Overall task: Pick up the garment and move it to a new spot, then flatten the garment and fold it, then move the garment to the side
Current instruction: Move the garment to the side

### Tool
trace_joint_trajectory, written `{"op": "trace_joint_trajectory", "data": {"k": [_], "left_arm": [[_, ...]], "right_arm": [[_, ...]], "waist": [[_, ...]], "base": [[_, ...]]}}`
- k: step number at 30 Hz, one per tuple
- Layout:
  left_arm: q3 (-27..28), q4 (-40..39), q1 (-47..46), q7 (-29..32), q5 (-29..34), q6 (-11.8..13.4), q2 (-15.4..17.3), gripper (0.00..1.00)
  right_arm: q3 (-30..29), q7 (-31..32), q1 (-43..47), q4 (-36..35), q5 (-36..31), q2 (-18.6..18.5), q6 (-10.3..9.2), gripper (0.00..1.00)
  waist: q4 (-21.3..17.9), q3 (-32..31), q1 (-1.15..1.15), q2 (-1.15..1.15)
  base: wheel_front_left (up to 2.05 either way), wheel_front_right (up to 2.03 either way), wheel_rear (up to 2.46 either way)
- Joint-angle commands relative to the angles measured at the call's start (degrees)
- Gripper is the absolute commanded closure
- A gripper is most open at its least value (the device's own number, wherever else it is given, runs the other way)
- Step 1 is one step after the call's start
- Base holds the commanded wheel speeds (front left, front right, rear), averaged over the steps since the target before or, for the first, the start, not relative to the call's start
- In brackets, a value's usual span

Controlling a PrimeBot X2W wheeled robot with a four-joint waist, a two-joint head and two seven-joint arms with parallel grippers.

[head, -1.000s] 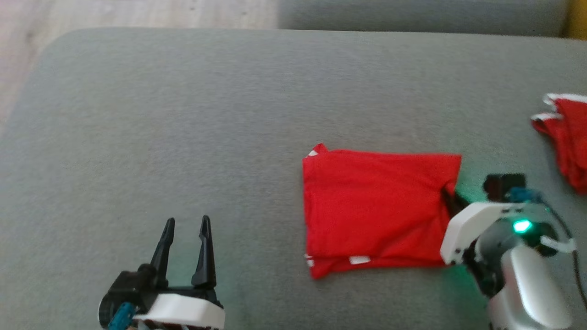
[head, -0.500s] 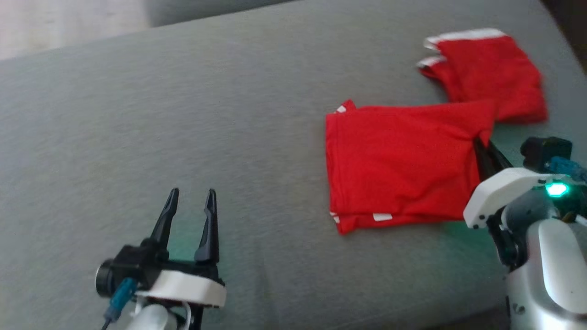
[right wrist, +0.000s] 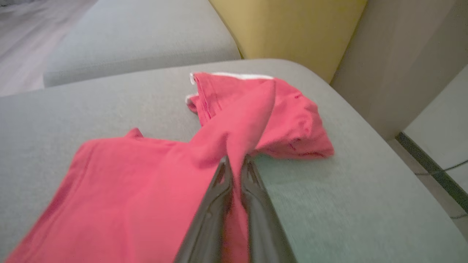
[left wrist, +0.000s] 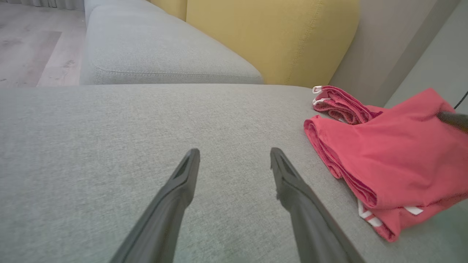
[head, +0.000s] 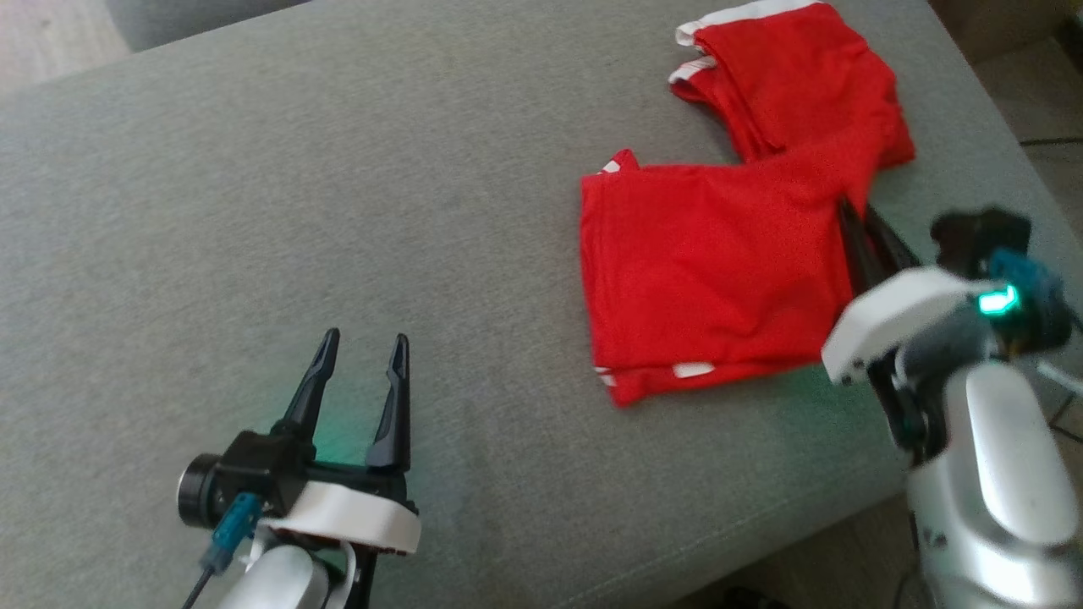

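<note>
On the grey cushion (head: 338, 169), the right gripper (right wrist: 236, 159) pinches the folded red garment (head: 711, 279) at its edge; the left gripper (head: 365, 337) hovers well apart, jaws spread wide.

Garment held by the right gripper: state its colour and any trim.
The garment is red with white edge trim; the head view shows it best.

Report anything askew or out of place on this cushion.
The folded red garment does not lie flat. The right gripper is shut on its right edge, so that corner is lifted and creased, and it appears to overlap the second red garment beyond it. Nothing else stands out.
</note>
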Motion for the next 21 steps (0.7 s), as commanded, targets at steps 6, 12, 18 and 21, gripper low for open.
{"op": "trace_joint_trajectory", "data": {"k": [6,12,18,21], "left_arm": [[1.84,-1.69,-1.75,-0.69,-0.19,0.35,0.71,0.00],[1.97,-1.36,-1.53,-1.47,-0.63,0.44,0.06,0.00],[1.92,-0.89,-1.51,-2.33,-0.89,0.40,-0.67,0.00],[1.71,-0.92,-1.83,-2.54,-0.76,0.29,-0.87,0.00]], "right_arm": [[3.42,1.26,-8.58,-3.63,-0.34,-1.79,-0.04,1.00],[2.18,3.75,-13.29,-1.52,-0.36,-4.77,-0.04,1.00],[-0.35,6.44,-18.94,2.72,0.47,-11.72,-0.04,1.00],[-2.01,8.16,-20.47,3.88,0.55,-15.65,-0.04,1.00]], "waist": [[3.64,-1.06,-0.01,0.00],[6.72,-1.35,-0.01,0.00],[10.81,-0.79,-0.01,0.00],[12.48,-0.19,-0.01,0.00]], "base": [[0.00,0.00,0.00],[0.00,0.00,0.00],[0.00,0.00,0.00],[0.00,0.00,0.00]]}}
